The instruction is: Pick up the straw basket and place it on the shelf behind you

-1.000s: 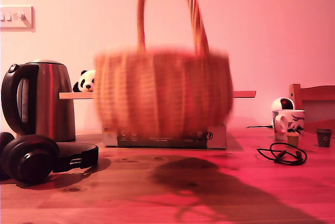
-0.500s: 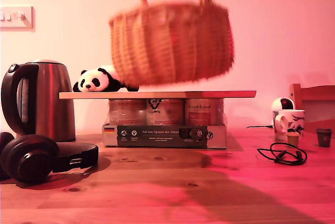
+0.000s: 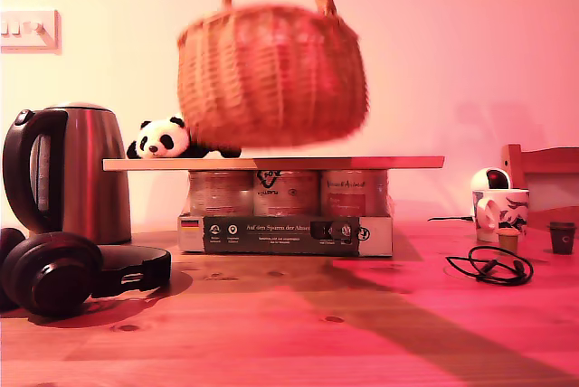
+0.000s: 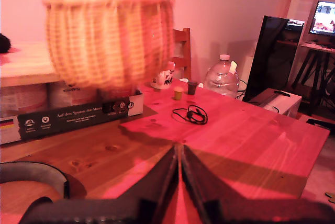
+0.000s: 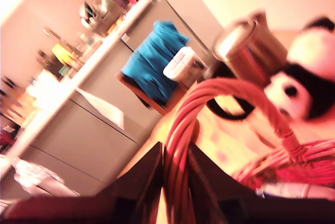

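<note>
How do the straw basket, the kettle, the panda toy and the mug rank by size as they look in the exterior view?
1. the straw basket, largest, though blurred and hanging in the air, so nearness is unsure
2. the kettle
3. the panda toy and the mug look about alike; I won't rank them

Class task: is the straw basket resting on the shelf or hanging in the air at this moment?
Hanging in the air. The straw basket sits above the shelf with a visible gap beneath it, and my second claw is shut on its handle.

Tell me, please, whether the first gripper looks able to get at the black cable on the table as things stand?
Probably yes: my first gripper is shut and empty, and bare tabletop lies toward the cable.
</note>
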Controlling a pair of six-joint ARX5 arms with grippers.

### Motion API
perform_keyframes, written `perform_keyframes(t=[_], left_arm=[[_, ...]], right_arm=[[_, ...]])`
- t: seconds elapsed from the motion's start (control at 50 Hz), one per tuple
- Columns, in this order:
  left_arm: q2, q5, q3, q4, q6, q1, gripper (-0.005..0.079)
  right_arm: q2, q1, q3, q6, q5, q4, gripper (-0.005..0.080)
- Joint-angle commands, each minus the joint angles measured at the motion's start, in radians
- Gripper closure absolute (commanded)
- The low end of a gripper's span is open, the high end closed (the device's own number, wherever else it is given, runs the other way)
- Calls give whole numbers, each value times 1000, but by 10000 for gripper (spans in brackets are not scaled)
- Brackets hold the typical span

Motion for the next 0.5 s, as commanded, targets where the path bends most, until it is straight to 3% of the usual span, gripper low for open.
perform_keyframes(t=[0.0, 0.24, 0.48], left_arm=[[-10, 0, -7, 8, -3, -3, 761], [-10, -11, -7, 8, -3, -3, 761], [-10, -13, -7, 8, -3, -3, 761]], right_arm=[[-36, -18, 105, 30, -11, 86, 765], [24, -61, 205, 77, 10, 161, 765], [58, -88, 206, 73, 130, 227, 765]])
